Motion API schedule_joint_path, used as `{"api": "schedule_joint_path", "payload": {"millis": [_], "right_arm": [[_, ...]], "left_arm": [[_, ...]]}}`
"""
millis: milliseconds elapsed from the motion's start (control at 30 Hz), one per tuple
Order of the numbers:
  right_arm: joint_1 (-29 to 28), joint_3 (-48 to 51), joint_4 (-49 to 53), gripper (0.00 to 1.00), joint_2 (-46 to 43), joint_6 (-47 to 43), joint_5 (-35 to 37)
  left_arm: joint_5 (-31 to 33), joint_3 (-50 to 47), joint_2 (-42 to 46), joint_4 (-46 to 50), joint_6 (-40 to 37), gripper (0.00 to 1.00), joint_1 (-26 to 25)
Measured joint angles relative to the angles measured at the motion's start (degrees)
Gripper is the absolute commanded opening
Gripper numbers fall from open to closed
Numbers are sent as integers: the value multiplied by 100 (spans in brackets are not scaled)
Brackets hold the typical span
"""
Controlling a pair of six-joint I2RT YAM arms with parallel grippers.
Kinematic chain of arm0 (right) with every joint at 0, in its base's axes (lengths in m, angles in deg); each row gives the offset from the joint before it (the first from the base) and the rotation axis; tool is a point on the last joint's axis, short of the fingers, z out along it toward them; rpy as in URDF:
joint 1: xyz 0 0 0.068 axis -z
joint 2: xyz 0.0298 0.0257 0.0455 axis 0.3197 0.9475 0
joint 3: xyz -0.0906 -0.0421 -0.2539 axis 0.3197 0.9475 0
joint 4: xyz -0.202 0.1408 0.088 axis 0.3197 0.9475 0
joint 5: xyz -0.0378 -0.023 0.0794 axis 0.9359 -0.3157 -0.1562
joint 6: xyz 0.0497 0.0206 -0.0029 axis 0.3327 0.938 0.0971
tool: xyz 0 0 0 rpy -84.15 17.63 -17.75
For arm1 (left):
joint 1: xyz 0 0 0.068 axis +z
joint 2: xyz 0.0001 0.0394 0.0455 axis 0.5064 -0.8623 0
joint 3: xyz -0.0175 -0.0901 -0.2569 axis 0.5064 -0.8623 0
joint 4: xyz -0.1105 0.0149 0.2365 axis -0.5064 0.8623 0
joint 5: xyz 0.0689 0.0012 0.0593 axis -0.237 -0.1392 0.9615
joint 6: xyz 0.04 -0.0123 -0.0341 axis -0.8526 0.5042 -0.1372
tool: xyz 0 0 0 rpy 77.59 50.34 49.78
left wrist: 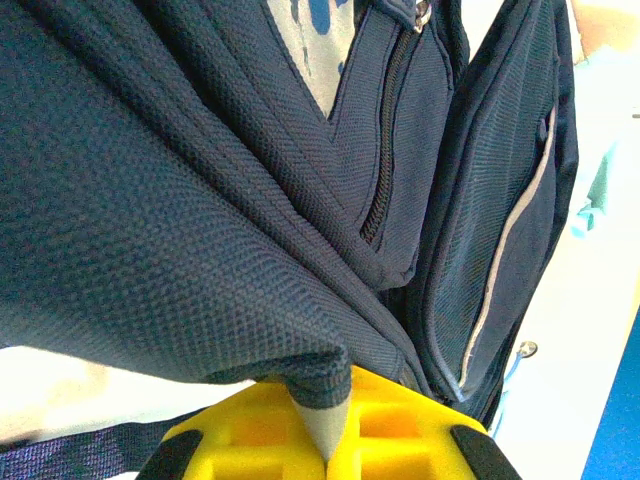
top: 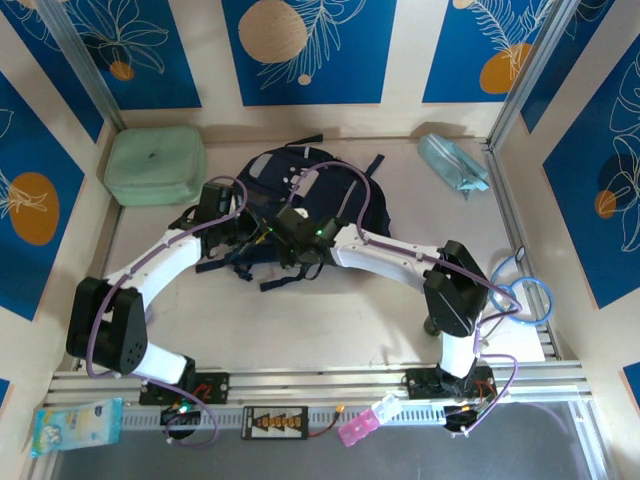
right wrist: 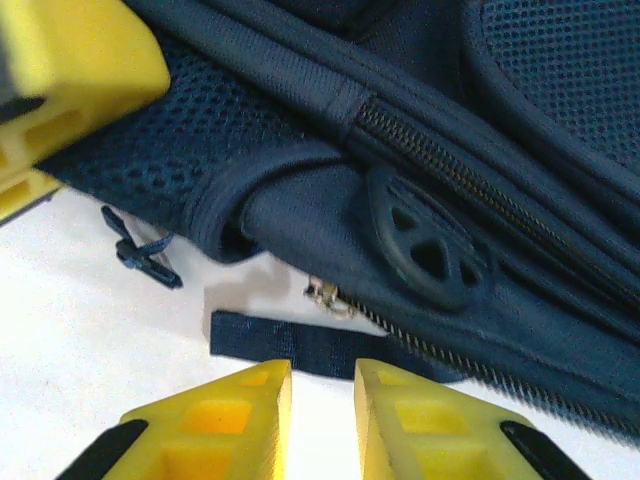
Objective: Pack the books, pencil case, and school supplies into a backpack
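Yellow fingertips of the left gripper (left wrist: 325, 445) pinch shut on a fold of the backpack (left wrist: 200, 200), seen close at the left wrist. At the right wrist, the right gripper (right wrist: 322, 385) stands slightly parted over a loose strap (right wrist: 290, 345), holding nothing. From above, the backpack lies mid-table. Beyond it are the pencil case (top: 452, 163) at back right and a mint-green case (top: 155, 165) at back left.

The left arm (top: 150, 265) and right arm (top: 390, 255) bend inward, wrists close together; left gripper (left wrist: 325, 445) clamped tight, right gripper (right wrist: 322, 400) with fingers (right wrist: 240, 410) narrowly parted.
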Motion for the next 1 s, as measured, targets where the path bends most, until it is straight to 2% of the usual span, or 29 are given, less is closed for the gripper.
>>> {"api": "schedule_joint_path", "payload": {"millis": [233,567,667,833,1000], "right_arm": [[68,0,-170,32,168,146,229],[149,-168,-264,38,345,98,385],[160,-323,-168,35,461,101,474],[192,-450,4,22,527,186,671],[219,-450,28,19,529,203,702]], "left_arm": [[0,0,0,2,0,0,0],[7,0,0,-9,26,0,-4],[28,0,0,-24,28,0,-4],[46,0,0,-90,44,0,-4],[44,0,0,-107,39,0,-11]]}}
